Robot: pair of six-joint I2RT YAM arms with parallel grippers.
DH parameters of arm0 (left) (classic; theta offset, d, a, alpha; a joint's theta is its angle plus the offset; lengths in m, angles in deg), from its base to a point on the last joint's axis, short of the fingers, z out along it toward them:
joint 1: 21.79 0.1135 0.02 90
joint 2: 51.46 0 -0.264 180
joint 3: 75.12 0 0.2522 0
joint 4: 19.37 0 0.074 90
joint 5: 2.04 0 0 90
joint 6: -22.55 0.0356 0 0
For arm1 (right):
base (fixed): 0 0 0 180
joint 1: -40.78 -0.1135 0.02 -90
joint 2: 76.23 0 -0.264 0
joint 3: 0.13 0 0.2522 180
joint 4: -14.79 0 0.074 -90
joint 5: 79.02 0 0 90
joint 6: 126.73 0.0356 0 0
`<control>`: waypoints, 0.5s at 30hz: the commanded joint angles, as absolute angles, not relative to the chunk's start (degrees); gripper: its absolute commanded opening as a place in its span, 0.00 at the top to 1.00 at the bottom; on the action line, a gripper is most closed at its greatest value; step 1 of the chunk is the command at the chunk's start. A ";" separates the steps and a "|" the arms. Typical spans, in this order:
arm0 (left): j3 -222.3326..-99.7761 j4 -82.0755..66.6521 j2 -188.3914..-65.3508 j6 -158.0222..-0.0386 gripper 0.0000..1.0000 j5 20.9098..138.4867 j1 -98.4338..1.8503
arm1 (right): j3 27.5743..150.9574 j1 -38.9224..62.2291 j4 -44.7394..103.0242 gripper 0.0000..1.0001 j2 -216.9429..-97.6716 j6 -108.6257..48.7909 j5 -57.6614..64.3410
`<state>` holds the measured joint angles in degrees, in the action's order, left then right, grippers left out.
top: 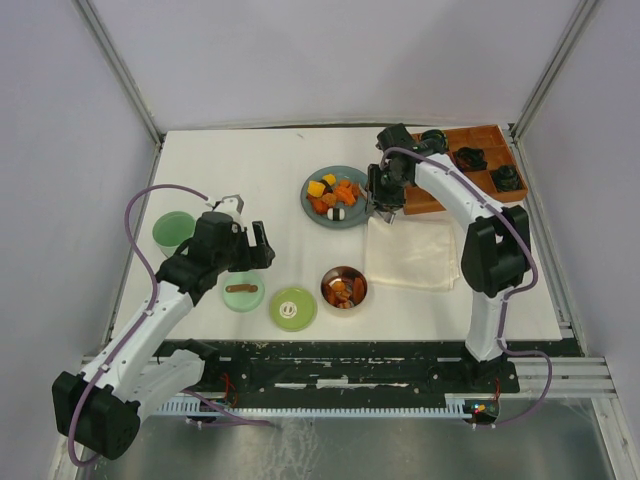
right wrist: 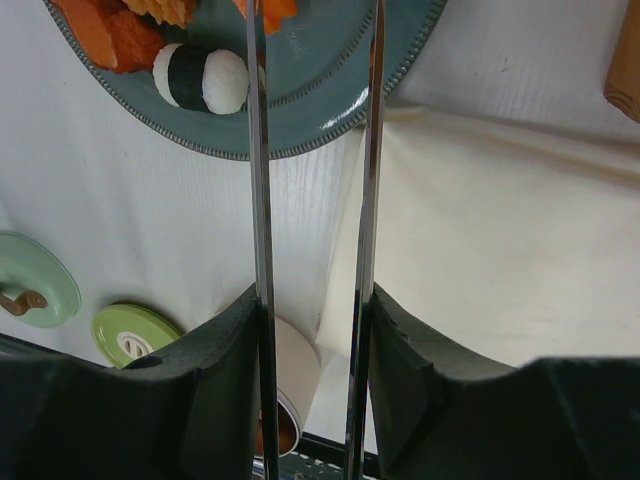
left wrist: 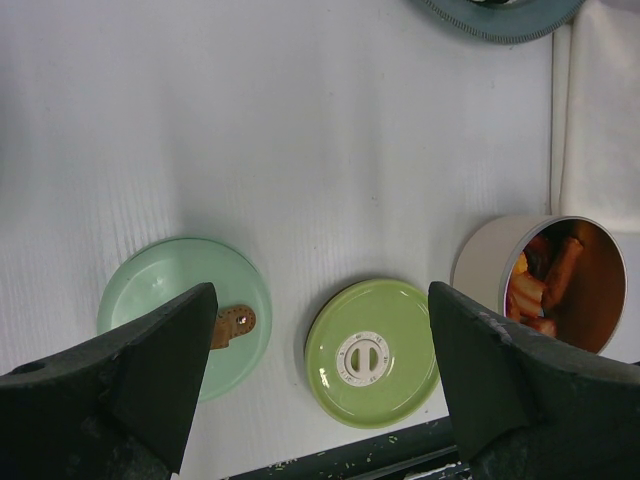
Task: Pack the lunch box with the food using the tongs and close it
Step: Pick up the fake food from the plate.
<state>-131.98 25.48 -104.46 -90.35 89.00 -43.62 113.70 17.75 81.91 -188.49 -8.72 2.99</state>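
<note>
The right fingers [right wrist: 210,380] pinch the tongs [right wrist: 258,200], whose blades stand apart and reach over the grey-blue plate [right wrist: 300,110] beside the black-and-white roll [right wrist: 200,77]. Centre one food piece between the tips, then squeeze gently before lifting toward the steel bowl [left wrist: 485,265]. The left fingers [left wrist: 130,380] hang wide and empty above the bench behind the lime-green lid [left wrist: 372,352]

Right hand [right wrist: 313,330] holds tongs [right wrist: 257,150] over the plate [right wrist: 320,60]

Two lids [top: 243,291] [top: 293,308], one bowl [top: 344,287], one canister [top: 174,232], one plate [right wrist: 310,90], one tongs [right wrist: 258,200].
</note>
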 commanded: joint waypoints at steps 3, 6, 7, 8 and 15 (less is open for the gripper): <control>-132.57 23.46 -104.51 -91.09 0.08 89.10 -43.35 | 118.01 18.91 79.23 0.51 -191.22 -6.38 0.02; -132.52 23.47 -104.36 -91.09 0.08 89.20 -43.36 | 117.84 19.03 77.34 0.51 -191.90 -4.74 -1.39; -132.50 23.43 -104.37 -91.03 0.08 89.19 -43.37 | 117.88 19.11 76.80 0.51 -192.21 -4.32 -2.18; -132.48 23.48 -104.44 -91.06 0.08 89.19 -43.41 | 117.99 19.09 76.46 0.51 -192.67 -3.90 -2.80; -132.57 23.40 -104.46 -91.11 0.08 89.04 -43.38 | 118.91 19.13 76.52 0.56 -195.63 -2.50 -5.14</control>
<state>-131.98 25.48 -104.68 -90.35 89.00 -43.62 116.39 19.09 78.74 -194.96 -4.20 -2.63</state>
